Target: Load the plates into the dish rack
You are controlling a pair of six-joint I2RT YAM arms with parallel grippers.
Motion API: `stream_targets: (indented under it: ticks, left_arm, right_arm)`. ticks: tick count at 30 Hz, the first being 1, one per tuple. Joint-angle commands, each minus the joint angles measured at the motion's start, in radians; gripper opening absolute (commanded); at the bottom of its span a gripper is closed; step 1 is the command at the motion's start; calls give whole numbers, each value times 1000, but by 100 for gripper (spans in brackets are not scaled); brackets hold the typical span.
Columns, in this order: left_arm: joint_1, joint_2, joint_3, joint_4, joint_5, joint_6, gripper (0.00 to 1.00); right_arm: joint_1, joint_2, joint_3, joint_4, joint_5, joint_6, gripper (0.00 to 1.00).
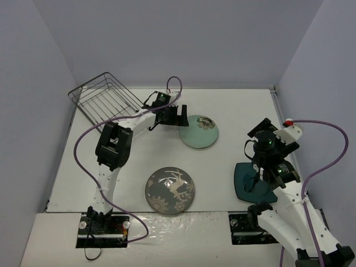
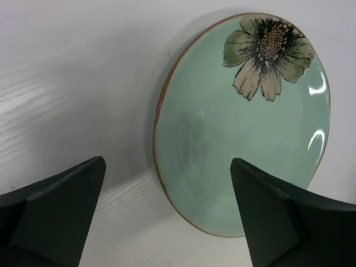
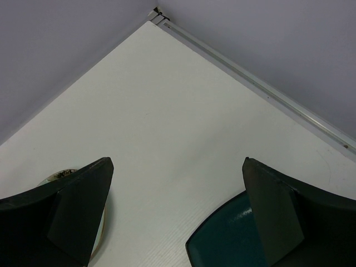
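The mint-green plate [image 1: 198, 132] with a flower on its rim lies flat on the table at centre back; it fills the left wrist view [image 2: 245, 139]. My left gripper [image 1: 172, 116] is open and empty just left of it, its near rim between the fingers [image 2: 168, 183]. The grey deer plate [image 1: 169, 190] lies at the front centre. The dark teal plate [image 1: 253, 182] lies at the right, partly under my right arm. My right gripper [image 1: 276, 151] is open and empty above its far edge [image 3: 228, 239]. The wire dish rack [image 1: 105, 98] stands tilted at the back left.
Grey walls close in the table [image 1: 139, 150] on three sides. A purple cable [image 1: 83, 139] loops beside the left arm, another [image 1: 334, 144] beside the right. A small red plug joins the right cable to my right wrist.
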Motion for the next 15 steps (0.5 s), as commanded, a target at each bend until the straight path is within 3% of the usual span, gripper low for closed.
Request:
stream_targets:
  ticks: [1, 6, 15]
  left_arm:
    - [6, -23, 30, 33, 89, -18, 92]
    - [9, -26, -39, 106, 199, -94, 88]
    - [9, -22, -110, 179, 232, -170, 78]
  right_arm:
    - [0, -18, 11, 25, 60, 15, 100]
    - [1, -27, 11, 23, 57, 19, 100]
    - [1, -26, 13, 23, 54, 21, 100]
